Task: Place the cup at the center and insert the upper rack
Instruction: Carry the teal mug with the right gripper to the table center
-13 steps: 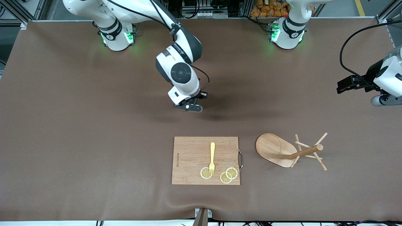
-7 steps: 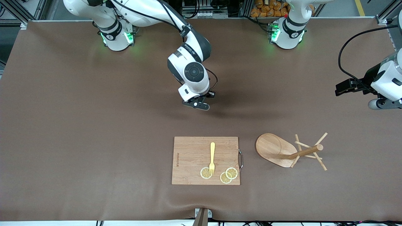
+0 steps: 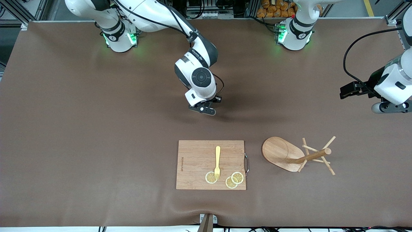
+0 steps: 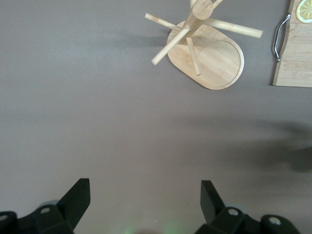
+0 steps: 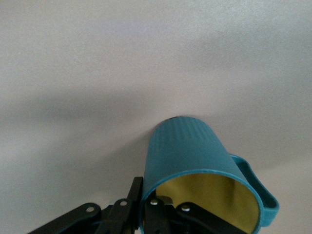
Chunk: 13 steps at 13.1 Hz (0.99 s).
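Progress check: neither step looks finished. The right gripper (image 3: 206,110) is over bare brown table (image 3: 80,129) near mid-table, at about 12 o'clock from the cutting board (image 3: 196,161). In the right wrist view its fingers pinch the rim wall of the cup (image 5: 195,161), one finger inside the yellow lining and one outside, so the cup hangs from the gripper with its handle off to one side. Whether the cup base touches the cloth I cannot tell; its shadow sits tight against it, so I judge it low and close to set-down, not yet released. The upper rack (image 3: 297,154) stands upright at roughly 3 o'clock from the cutting board, with its oval base flat on the table and its pole rising up, pegs branching out around it. It is well apart from both grippers and untouched. The left gripper (image 4: 146,200) waits over bare cloth near the left arm's end, at about 1 o'clock from the rack, fingers spread wide and holding nothing. Remaining, by my judgement: release the cup at centre, then pick up and seat the rack. A fork (image 3: 217,161) and lemon slices (image 3: 225,178) rest on the board.
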Each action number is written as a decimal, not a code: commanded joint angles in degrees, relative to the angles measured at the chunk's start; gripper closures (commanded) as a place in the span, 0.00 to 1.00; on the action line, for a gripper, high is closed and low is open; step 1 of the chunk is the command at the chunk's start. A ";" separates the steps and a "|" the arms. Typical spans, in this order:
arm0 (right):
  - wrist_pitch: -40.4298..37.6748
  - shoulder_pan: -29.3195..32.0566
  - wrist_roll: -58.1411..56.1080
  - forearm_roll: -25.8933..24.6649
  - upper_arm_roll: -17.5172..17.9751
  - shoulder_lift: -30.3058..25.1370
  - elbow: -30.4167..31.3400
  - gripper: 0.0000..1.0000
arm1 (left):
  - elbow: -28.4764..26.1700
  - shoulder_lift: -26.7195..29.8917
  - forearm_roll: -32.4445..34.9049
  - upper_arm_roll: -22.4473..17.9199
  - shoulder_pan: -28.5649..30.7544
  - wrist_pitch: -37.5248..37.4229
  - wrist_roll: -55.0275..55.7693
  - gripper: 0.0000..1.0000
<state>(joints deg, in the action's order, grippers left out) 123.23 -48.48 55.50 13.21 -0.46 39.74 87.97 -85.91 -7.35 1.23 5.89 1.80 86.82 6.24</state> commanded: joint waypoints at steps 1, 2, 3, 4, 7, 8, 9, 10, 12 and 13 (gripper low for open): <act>-0.35 -1.18 -3.88 0.41 -0.60 0.95 -1.67 1.00 | 0.30 0.05 1.23 0.44 -0.31 0.37 0.62 0.00; -0.35 -1.27 -4.34 0.41 -0.60 0.95 -1.67 1.00 | 0.30 0.05 1.14 1.57 -0.13 0.28 0.79 0.00; -0.35 -1.27 -4.34 0.41 -0.60 0.95 -1.58 0.90 | 0.30 0.14 1.14 2.28 -0.13 0.19 0.97 0.00; -0.35 -1.18 -3.82 0.50 -0.60 0.95 -1.58 0.63 | 0.21 0.40 0.71 3.07 -0.04 0.19 1.41 0.00; 0.35 -0.74 -4.60 0.24 -0.60 0.78 -1.66 0.00 | 0.30 1.11 0.61 6.58 0.04 -0.33 7.88 0.00; 0.26 -0.65 -5.83 0.24 -0.60 0.34 -1.75 0.00 | 0.30 1.28 0.61 8.07 0.04 -0.25 11.13 0.00; -0.17 -0.39 -8.10 0.50 -0.51 -0.27 -2.28 0.00 | 0.56 1.20 0.61 9.31 0.04 -0.07 13.69 0.00; -0.61 0.22 -9.95 0.85 -0.51 -1.49 -3.33 0.00 | 0.56 1.20 0.61 10.36 -0.04 0.02 15.28 0.00; -6.64 3.02 -11.02 0.94 -0.34 -6.05 -3.86 0.00 | 0.48 1.02 1.23 13.08 -0.13 0.02 20.10 0.00; -10.95 4.78 -12.68 0.94 -0.07 -8.51 -4.82 0.00 | 0.48 0.93 1.23 13.71 -0.22 0.10 22.31 0.00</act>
<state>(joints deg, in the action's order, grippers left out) 119.02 -47.35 46.05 13.21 -1.39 36.98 83.31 -85.44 -6.85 1.23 18.03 1.41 86.84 24.72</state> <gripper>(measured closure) 0.048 0.000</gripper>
